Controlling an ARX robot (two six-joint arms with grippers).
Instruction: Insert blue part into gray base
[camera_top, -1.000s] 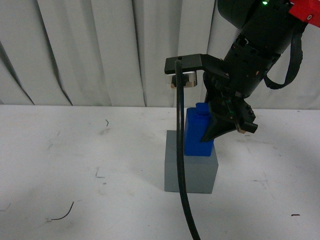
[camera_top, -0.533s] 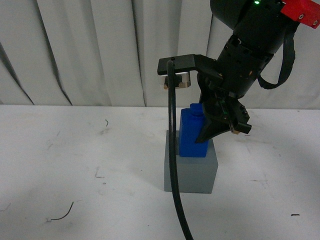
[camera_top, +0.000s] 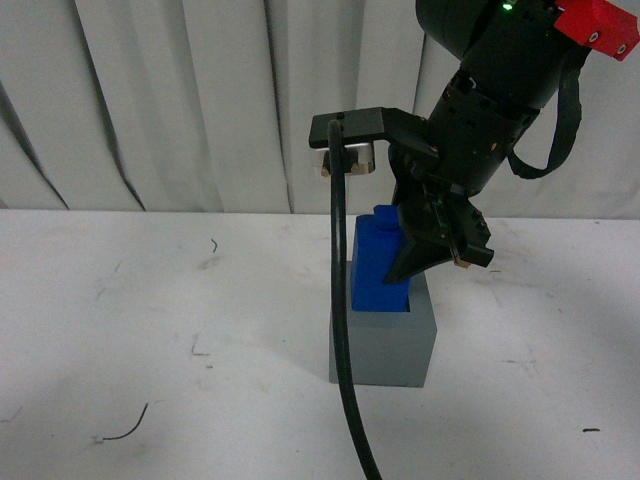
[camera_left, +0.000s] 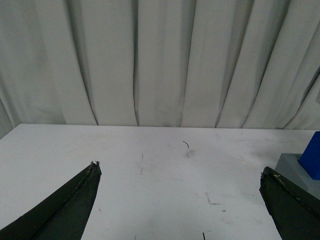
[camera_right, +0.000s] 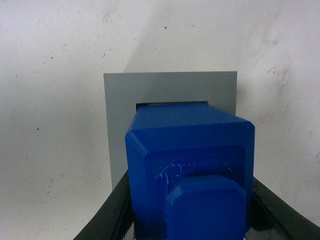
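Note:
My right gripper (camera_top: 425, 262) is shut on the blue part (camera_top: 377, 266), a bright blue block with a stud on top. It holds the part upright, with its lower end at the top of the gray base (camera_top: 382, 343). In the right wrist view the blue part (camera_right: 192, 155) fills the lower middle, and the gray base (camera_right: 120, 105) lies behind it with a dark slit of its recess showing. My left gripper (camera_left: 180, 200) is open and empty over bare table. The gray base (camera_left: 292, 167) and the blue part (camera_left: 312, 160) show at that view's edge.
A black cable (camera_top: 340, 330) hangs in front of the base. The white table (camera_top: 150, 330) has small dark scuffs. A pleated white curtain (camera_top: 180, 100) closes off the back.
My right gripper has carried the blue part a little to the left over the gray base.

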